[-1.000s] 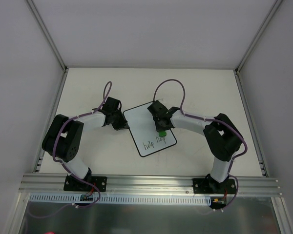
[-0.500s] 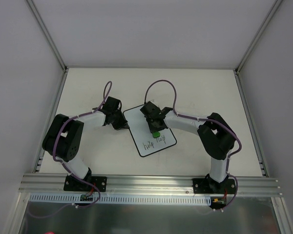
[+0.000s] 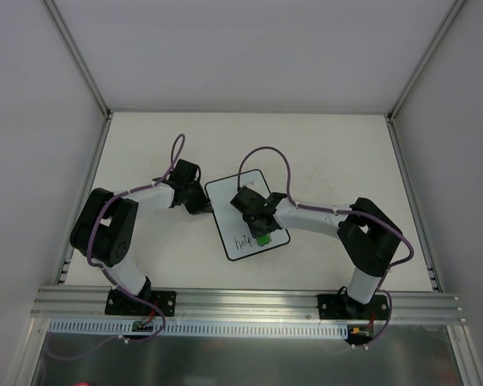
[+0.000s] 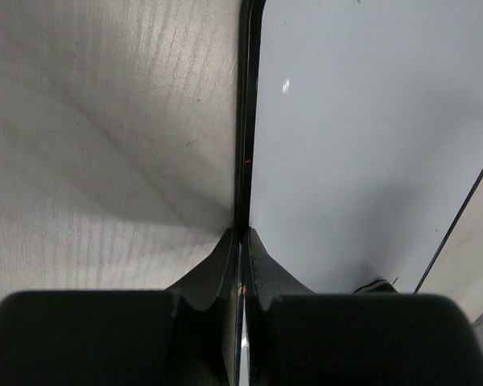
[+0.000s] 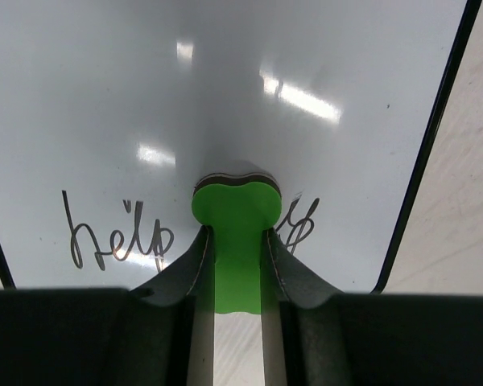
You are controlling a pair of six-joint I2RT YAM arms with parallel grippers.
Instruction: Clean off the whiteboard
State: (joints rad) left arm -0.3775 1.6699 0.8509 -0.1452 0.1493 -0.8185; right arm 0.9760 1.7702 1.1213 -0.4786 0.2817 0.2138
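The whiteboard [image 3: 235, 193] lies flat and slightly turned in the middle of the table. My right gripper [image 3: 260, 228] is shut on the green bone-shaped eraser [image 3: 263, 239] and holds it down on the board near its near edge. In the right wrist view the eraser [image 5: 236, 205] sits between the handwritten word "help" [image 5: 117, 239] and a remnant of black strokes [image 5: 302, 221] on the whiteboard [image 5: 225, 88]. My left gripper [image 3: 206, 207] is shut, its tips [image 4: 241, 235] resting on the black left border of the whiteboard [image 4: 362, 145].
The cream table [image 3: 338, 153] is walled in by white panels at the back and on both sides. An aluminium rail [image 3: 249, 301] carries both arm bases at the near edge. Purple cables loop above each wrist.
My right gripper has slid the eraser from the board's middle toward its near edge, onto the second written word, which now shows only in part. The left arm has not moved.
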